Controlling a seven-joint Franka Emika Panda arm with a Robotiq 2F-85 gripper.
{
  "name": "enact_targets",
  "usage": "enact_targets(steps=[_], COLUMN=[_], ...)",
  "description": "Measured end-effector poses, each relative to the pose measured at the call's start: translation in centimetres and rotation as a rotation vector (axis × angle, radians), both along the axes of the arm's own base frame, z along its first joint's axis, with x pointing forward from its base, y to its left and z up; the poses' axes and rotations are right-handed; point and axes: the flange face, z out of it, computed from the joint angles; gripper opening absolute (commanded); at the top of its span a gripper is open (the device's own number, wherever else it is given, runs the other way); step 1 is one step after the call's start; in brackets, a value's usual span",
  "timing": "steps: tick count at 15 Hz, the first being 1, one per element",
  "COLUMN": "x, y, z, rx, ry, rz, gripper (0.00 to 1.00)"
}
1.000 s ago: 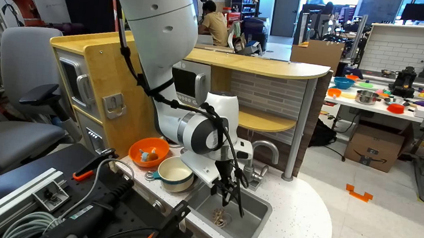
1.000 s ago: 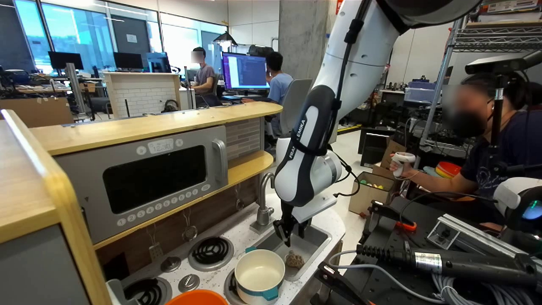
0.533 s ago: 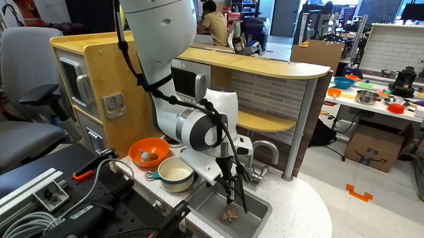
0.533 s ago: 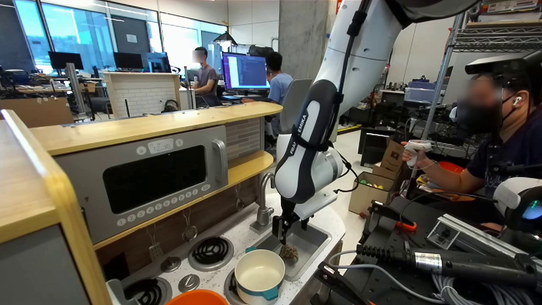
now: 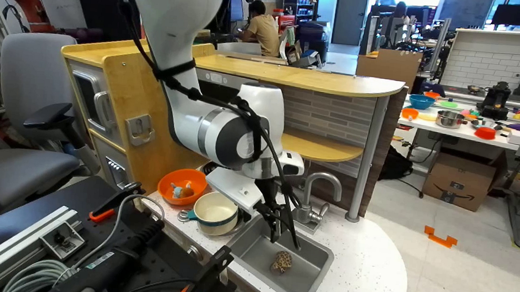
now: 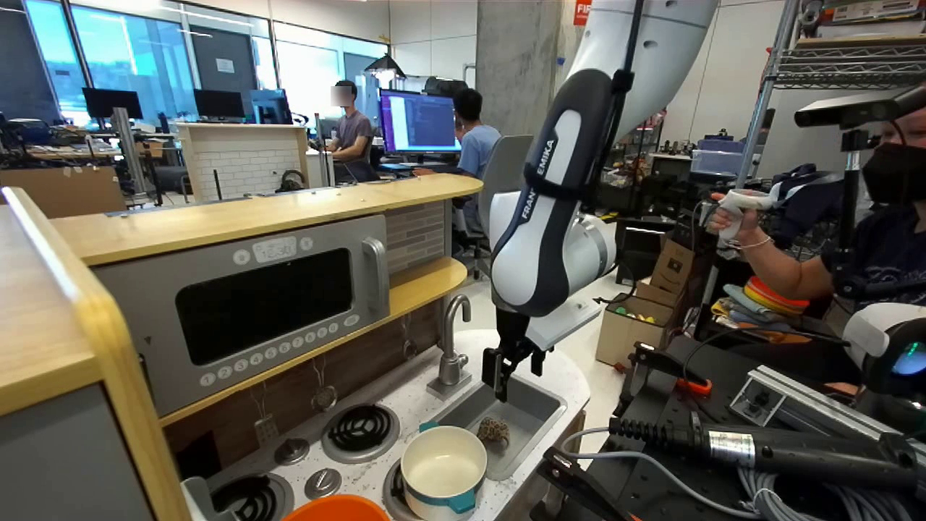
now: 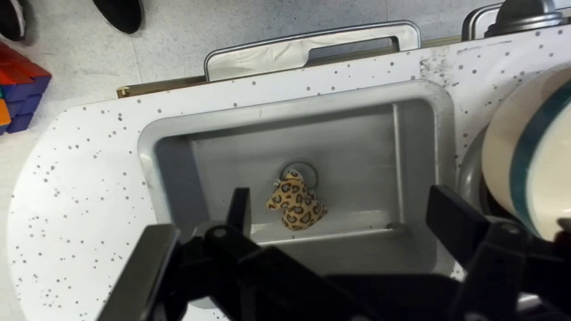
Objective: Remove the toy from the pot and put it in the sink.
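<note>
A: Take the grey, rectangular, metal-looking sink [image 7: 285, 111] as your landmark. Your small, tan, leopard-print fabric toy [image 7: 294, 203] lies inside it, on its floor, partly over the round drain [image 7: 308, 170].

B: Right, and your black two-fingered gripper [image 7: 340, 209] hangs above the sink, its fingers [image 7: 241, 209] spread wide and clear of the toy.

A: Agreed. In both exterior views you see a gap between fingers and toy; in the wrist view the toy shows between the fingertips, nearer one than the other.

B: Just off one short end of the sink, you have the round cream pot [image 6: 443, 467] with a teal band and teal handles. It stands upright over a silver-and-black stove burner [image 6: 392, 486], its open top facing up.

A: Yes, and past that pot, farther from the sink, you find the round, bright-orange, plastic-looking bowl [image 5: 181, 175]. A small pale-blue and brown thing [image 5: 186, 192] lies in it, too small for you to identify.

B: Along one long side of the sink rises your curved silver faucet [image 6: 451, 370], its base just beside the rim.

A: And around the sink spreads the white, dark-speckled countertop [image 7: 80, 191]; its rounded end lies off the short end opposite the pot.

B: Your white-and-black robot arm [image 6: 535, 224] reaches down over the sink, with its upper part cut off in both exterior views.
</note>
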Motion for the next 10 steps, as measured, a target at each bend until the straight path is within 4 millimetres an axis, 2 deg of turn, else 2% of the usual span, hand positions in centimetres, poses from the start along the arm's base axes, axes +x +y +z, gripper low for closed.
enact_targets(steps=[4,10], x=[-2.5,-8.2], y=[1.5,3.7], z=[5.9,14.4], rx=[0.003,0.024], ry=[-0.054,-0.12], rz=[0.036,0.089], gripper=[1.0,1.0])
